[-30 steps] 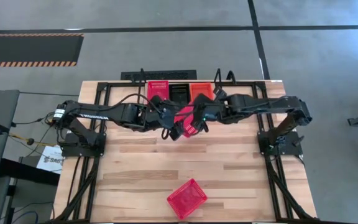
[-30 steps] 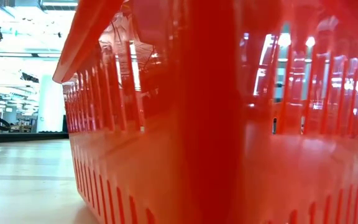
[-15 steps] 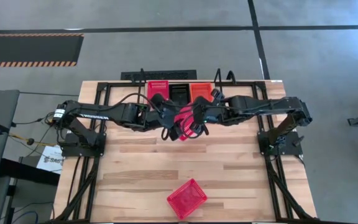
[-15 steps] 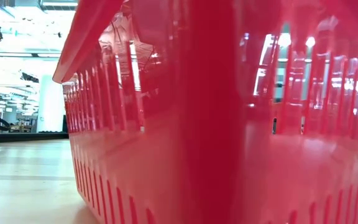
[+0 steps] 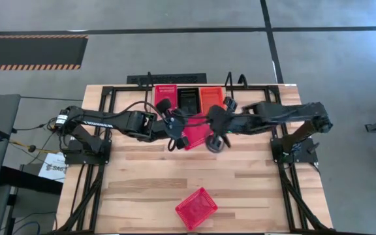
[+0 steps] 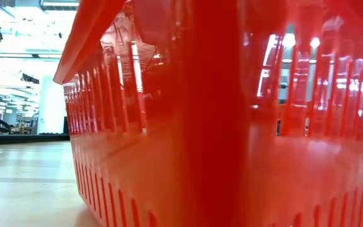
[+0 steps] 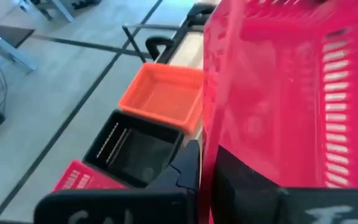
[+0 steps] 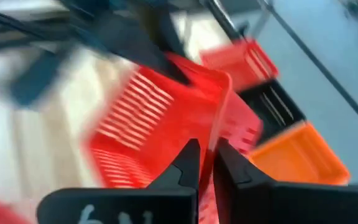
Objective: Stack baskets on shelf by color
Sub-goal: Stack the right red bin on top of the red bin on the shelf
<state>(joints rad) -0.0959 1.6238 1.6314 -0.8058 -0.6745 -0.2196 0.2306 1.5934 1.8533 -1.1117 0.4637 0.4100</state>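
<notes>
Already, the far wooden shelf (image 5: 189,83) carries red, black and orange stacks. Both the left gripper (image 5: 175,129) and right gripper (image 5: 209,128) clamp one red mesh plastic basket (image 5: 194,132) mid-table; another red basket (image 5: 196,208) waits near, unstacked.

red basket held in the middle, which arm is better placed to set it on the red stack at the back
Left, probably. The left gripper grips the held red basket on the side nearer the red stack at the shelf's left end. The right gripper also grips it, but sits farther across.
</notes>
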